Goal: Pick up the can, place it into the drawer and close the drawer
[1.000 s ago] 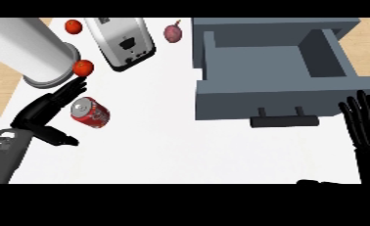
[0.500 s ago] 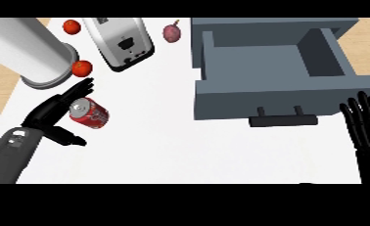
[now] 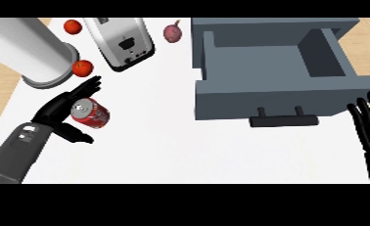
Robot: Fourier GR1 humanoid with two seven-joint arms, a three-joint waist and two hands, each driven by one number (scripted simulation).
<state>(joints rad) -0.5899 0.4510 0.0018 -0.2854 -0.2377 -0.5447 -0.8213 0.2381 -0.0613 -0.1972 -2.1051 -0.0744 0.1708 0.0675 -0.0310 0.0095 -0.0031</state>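
Since the earlier frames, the robot's left hand has closed in on the red soda can with the silver top. Its straight fingers now reach up along the can's silver end instead of pointing at it from the side. The can has not shifted. It stands upright on the white counter, near the left edge and well apart from the drawer.

The left hand is spread wide, with the fingers extended above and to the left of the can and the thumb angled out below it. The can sits in the gap between them. Nothing is gripped, and it is unclear whether the fingers touch the can.

The open grey box-shaped drawer sits at the upper right, its black bar handle facing the robot. The right hand rests at the right edge, fingers straight and pointing up, just beside the handle's end.

Behind the can stand a large silver cylinder and a chrome toaster, with one red tomato between them. A second tomato lies further back, and a purple-red onion lies beside the drawer.
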